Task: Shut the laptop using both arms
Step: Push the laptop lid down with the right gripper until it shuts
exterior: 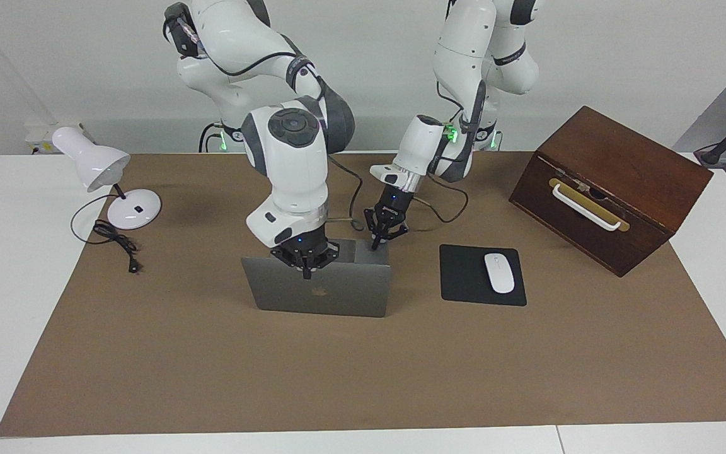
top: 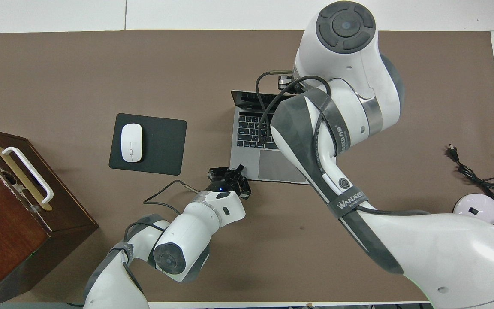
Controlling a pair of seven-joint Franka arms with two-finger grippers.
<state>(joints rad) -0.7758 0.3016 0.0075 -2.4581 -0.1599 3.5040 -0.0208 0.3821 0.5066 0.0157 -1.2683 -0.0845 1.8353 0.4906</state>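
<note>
Right pincer point(exterior: 305, 270) at laptop point(exterior: 319, 293) lid top; left pincer point(exterior: 380, 236) at base corner.

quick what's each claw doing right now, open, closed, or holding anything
Left claw: at the corner of the laptop base nearest the robots; closed and empty.
Right claw: on the lid's top edge; closed.
</note>
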